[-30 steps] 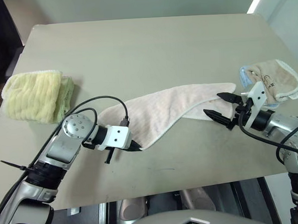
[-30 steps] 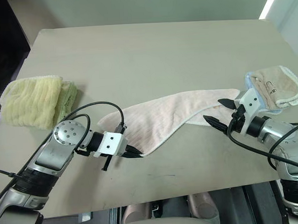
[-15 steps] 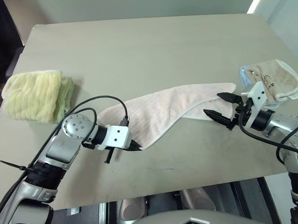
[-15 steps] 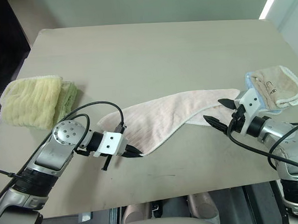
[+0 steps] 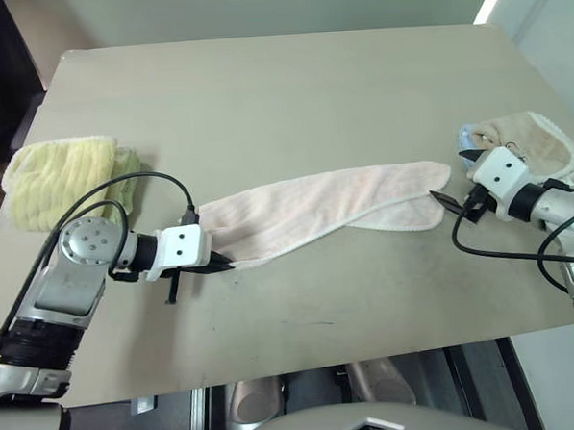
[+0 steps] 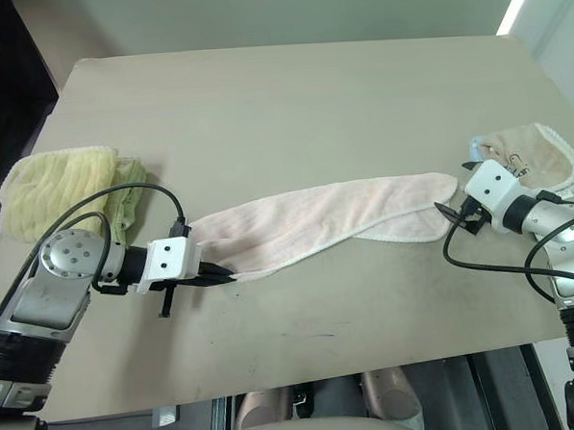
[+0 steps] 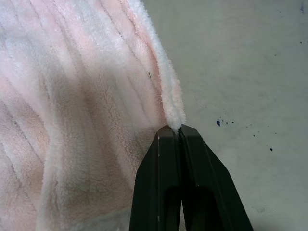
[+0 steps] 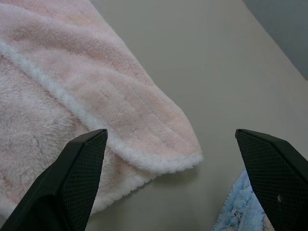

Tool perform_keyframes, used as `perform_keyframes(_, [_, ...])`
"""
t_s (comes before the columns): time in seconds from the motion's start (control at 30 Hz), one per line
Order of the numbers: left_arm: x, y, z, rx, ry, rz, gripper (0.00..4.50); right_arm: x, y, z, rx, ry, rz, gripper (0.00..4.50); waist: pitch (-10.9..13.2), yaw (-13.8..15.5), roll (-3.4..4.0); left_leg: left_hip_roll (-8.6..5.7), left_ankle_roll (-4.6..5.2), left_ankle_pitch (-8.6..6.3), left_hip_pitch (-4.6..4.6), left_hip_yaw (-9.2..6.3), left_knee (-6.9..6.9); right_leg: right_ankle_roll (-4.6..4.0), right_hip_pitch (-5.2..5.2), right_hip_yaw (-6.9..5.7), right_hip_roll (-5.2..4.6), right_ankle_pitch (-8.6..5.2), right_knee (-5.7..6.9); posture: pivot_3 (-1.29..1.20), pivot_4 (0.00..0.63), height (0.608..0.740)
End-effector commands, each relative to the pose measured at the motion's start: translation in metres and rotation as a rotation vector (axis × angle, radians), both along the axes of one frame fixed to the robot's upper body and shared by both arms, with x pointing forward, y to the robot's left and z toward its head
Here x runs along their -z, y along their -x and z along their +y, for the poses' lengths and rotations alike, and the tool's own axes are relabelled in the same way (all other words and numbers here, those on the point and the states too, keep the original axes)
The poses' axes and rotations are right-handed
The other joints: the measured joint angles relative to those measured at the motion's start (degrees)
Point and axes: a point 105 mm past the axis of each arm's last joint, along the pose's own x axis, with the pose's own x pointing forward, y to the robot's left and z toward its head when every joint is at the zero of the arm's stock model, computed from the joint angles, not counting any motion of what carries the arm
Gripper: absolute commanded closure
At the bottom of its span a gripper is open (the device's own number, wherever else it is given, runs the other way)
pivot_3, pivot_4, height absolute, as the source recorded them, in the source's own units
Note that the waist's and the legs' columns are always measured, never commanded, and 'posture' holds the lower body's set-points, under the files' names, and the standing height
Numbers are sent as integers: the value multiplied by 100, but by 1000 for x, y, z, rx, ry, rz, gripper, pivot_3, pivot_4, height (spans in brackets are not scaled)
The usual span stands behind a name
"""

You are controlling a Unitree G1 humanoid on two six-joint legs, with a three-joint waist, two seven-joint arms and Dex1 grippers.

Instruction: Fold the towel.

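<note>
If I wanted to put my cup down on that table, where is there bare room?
The widest bare stretch of the table lies behind the pink towel, between the yellow-green towel and the beige cloth. A narrower bare strip runs along the near edge. It is crowded around the left gripper pinching the towel and around the open right gripper.

Silver arms, white wrist blocks, black cables, black fingers [image 7: 180, 192].

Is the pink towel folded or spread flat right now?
Loosely doubled over, not neatly folded: the towel lies as a long twisted strip, one layer overlapping another near its right end.
</note>
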Motion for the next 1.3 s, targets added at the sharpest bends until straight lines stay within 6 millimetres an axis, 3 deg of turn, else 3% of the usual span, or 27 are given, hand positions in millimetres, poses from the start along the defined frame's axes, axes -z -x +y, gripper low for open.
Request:
perform_keyframes(0.03, [-4,0,-6,9,24,-28,4459,-11,0,-3,-17,59,-54,0,0,0,0,0,0,0,0,0,0,1,1,0,0,-1,-1,0,150,739])
perform_keyframes(0.43, [-4,-4,-9,3,33,-40,4459,-3,-11,-15,-37,320,-160,0,1,5,1,0,0,0,1,0,5,10,5,1,-1,3,0,0,150,739])
perform_keyframes(0.87, [-5,-3,-10,2,37,-48,4459,3,-31,-5,-116,522,-286,0,2,3,3,1,1,-1,0,0,3,57,3,0,-1,27,-1,0,150,739])
perform_keyframes(1.07, [-5,-2,-8,-6,36,-49,4459,2,-29,-10,-122,517,-288,0,2,4,3,1,1,-1,-1,-1,1,61,4,0,-1,25,-1,0,150,739])
perform_keyframes(1.3, [-3,-1,-8,-11,37,-49,4459,0,-11,-16,-175,524,-253,0,2,9,2,2,0,-2,-4,-2,0,68,7,1,-1,14,-3,0,150,739])
